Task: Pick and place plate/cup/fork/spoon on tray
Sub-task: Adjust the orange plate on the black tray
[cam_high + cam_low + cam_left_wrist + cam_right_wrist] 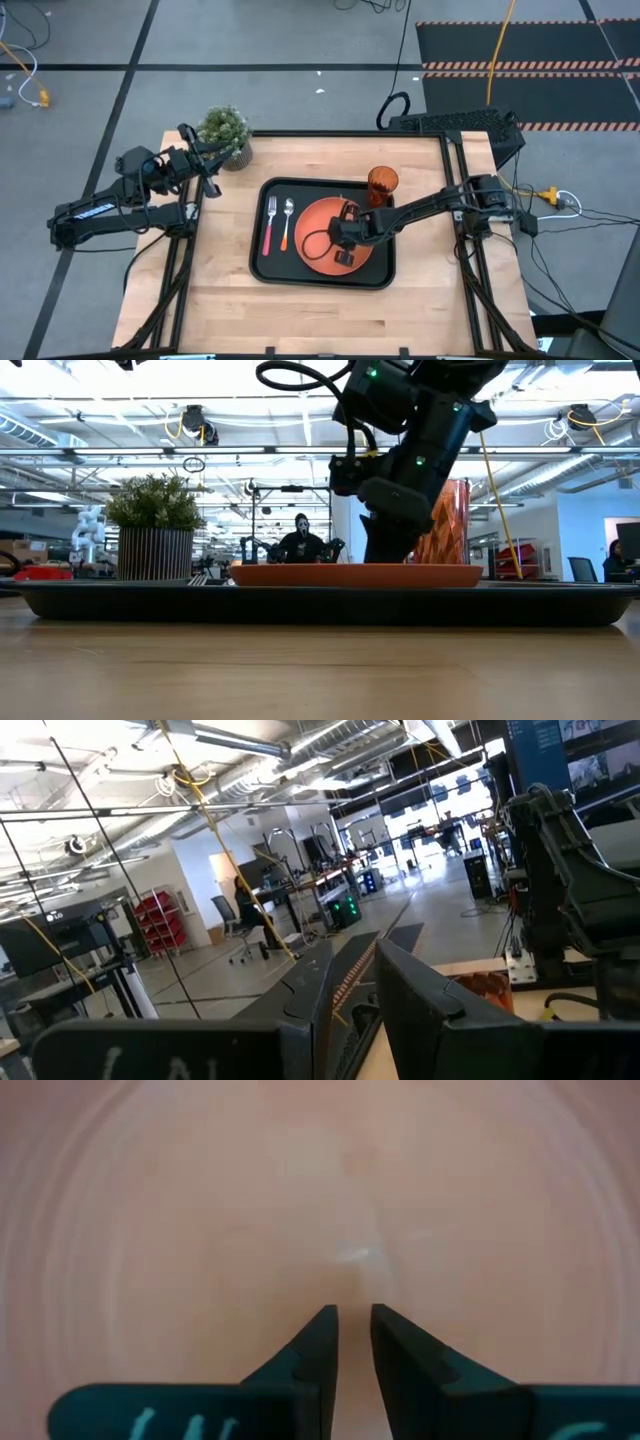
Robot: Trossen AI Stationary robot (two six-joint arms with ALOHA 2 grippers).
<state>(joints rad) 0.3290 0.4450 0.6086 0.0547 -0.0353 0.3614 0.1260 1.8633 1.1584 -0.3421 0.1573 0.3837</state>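
The orange plate (pixel 315 225) lies flat on the black tray (pixel 262 270). The fork (pixel 270 222) with its pink-red handle and the spoon (pixel 287 222) with its orange handle lie side by side on the tray, left of the plate. The amber cup (pixel 382 183) stands upright in the tray's far right corner. My right gripper (pixel 345 240) points down over the plate's middle, fingers slightly open and empty; the plate fills the right wrist view (pixel 200 1200). My left gripper (pixel 208 178) waits, slightly open, at the table's far left by the plant. My right gripper's slightly open fingers (pixel 318 1330) point down at the plate's middle (pixel 350 1255). In the low view the plate's rim (pixel 300 574) hides the fingertips, so I cannot tell whether they touch the plate.
A potted green plant (pixel 224 130) stands at the table's far left corner, beside the left gripper. Bare wood shows between the tray and the table's near edge (pixel 320 320). A cable loop (pixel 312 243) from the right arm hangs over the plate.
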